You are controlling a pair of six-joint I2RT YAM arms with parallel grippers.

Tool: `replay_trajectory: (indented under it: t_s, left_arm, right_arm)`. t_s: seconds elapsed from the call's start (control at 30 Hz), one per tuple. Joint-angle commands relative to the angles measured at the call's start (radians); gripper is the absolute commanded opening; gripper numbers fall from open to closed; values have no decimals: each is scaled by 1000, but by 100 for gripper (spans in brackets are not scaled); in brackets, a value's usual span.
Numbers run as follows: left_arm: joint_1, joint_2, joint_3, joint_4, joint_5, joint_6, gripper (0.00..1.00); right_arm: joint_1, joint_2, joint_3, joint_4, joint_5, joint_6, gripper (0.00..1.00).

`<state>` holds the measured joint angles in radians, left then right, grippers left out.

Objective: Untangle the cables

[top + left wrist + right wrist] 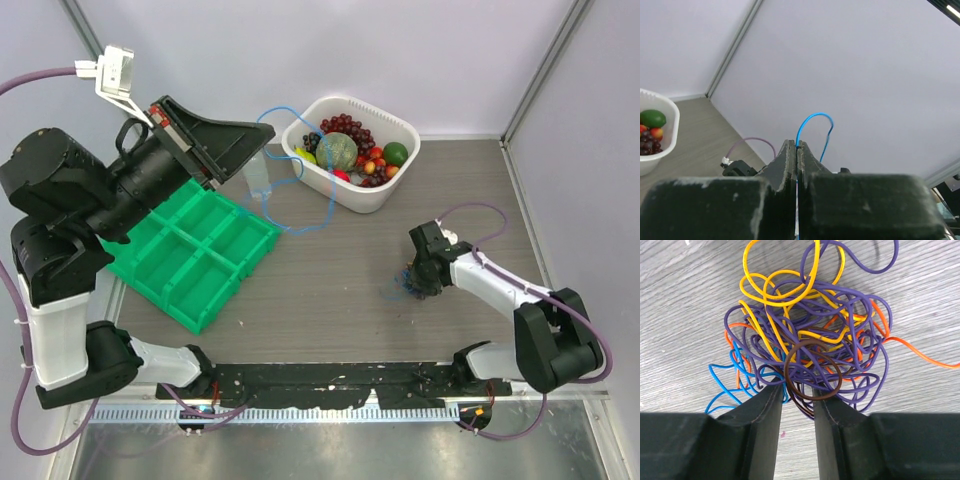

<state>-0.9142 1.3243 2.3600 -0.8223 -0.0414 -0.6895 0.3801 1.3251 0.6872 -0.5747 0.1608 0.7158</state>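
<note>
Left arm: I have it raised high at the far left. The left gripper (797, 150) has its fingers pressed flat together, pinching the blue cable (812, 116), which arcs up out of the tips in the wrist view.
Green tray (190, 255): it sits under that arm, and no wire in it that I can make out.
Blue cable, from above: it hangs off the left gripper in a long loose line that passes in front of the white basket (352, 100) and curls back in the air (300, 300) just beside the tray's right corner. I cannot tell whether its far end is joined to the bunch.
Tangle (815, 335): the rest of the cables lie in one knot on the table, right of centre and well apart from the basket. They are mostly purple and yellow, with an orange strand (925, 358) trailing off to one side.
Right gripper (797, 395): it is down at the near edge of the knot with its jaws partly spread. The lower arc of the brown loop (810, 342) sits between them, and I see no pinch yet.
Step in hand: I judge I am separating one cable from the bunch, the blue one held on the left and the brown one lined up on the right.
Next move: close on the brown loop alone, then draw it away slowly and low, because purple strands cross it and could drag the whole knot along.
</note>
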Motion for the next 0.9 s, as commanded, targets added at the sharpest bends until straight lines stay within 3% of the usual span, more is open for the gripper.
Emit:
replay_trajectory:
  t_s: [0.0, 0.23, 0.43, 0.57, 0.73, 0.87]
  left_arm:
    - [3, 27, 2, 48, -43, 41, 0]
    - [5, 26, -82, -113, -228, 30, 0]
    - [40, -54, -356, -182, -391, -82, 0]
    - [164, -47, -511, -248, -374, -137, 0]
    - [397, -1, -657, -337, -338, -188, 0]
    - [494, -7, -748, -237, -342, -150, 0]
  right_arm:
    - [-15, -38, 46, -27, 5, -45, 38]
    - [-14, -145, 77, -68, -41, -118, 47]
    - [-15, -190, 68, -57, -145, -165, 43]
    - [-15, -207, 89, -79, -192, -188, 43]
    - [-14, -210, 94, -85, -204, -205, 43]
    - [-15, -192, 83, -79, -213, -204, 43]
